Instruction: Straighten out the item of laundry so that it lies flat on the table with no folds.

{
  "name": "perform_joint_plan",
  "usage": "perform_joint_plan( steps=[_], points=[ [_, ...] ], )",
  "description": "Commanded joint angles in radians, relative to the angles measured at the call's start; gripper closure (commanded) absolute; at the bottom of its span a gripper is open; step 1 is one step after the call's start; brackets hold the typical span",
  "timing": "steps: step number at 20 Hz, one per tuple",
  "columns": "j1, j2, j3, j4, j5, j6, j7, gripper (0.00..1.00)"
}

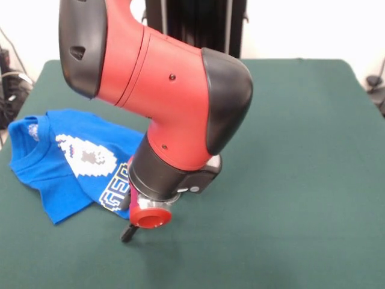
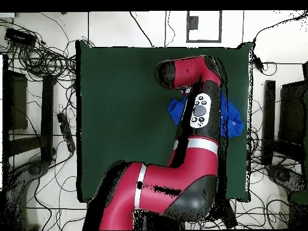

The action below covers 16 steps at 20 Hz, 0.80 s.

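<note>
The bright blue T-shirt (image 1: 60, 180) lies at the left of the dark green table (image 1: 289, 180) in the front view. Its neck opening points left, and the white pixel print and part of the yellow lettering show. Its right part is hidden behind my arm. The visible part looks mostly smooth, with a fold along the lower edge. My gripper (image 1: 127, 232) shows only as a dark tip under the red wrist cap, at the shirt's lower right corner, close to the tabletop. In the overhead view the arm covers most of the shirt (image 2: 231, 120), and the gripper is hidden under it.
My red and black arm (image 1: 174, 102) fills the middle of the front view and crosses the table (image 2: 120, 108) in the overhead view. Cables and dark equipment (image 2: 42, 60) lie on the floor around the table. The shirt lies near the table's right edge in the overhead view.
</note>
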<state>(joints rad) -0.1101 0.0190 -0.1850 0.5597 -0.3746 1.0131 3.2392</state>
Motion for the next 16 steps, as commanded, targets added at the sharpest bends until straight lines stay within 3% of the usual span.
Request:
perform_joint_plan(
  steps=[1,11,16],
  points=[
    [0.03,-0.023,0.11,0.227,0.048,0.073,-0.286,0.0],
    [0.057,-0.075,0.077,0.231,0.026,0.152,-0.288,0.0],
    [0.025,-0.04,0.129,0.234,0.044,0.1,-0.307,0.0]
  ],
)
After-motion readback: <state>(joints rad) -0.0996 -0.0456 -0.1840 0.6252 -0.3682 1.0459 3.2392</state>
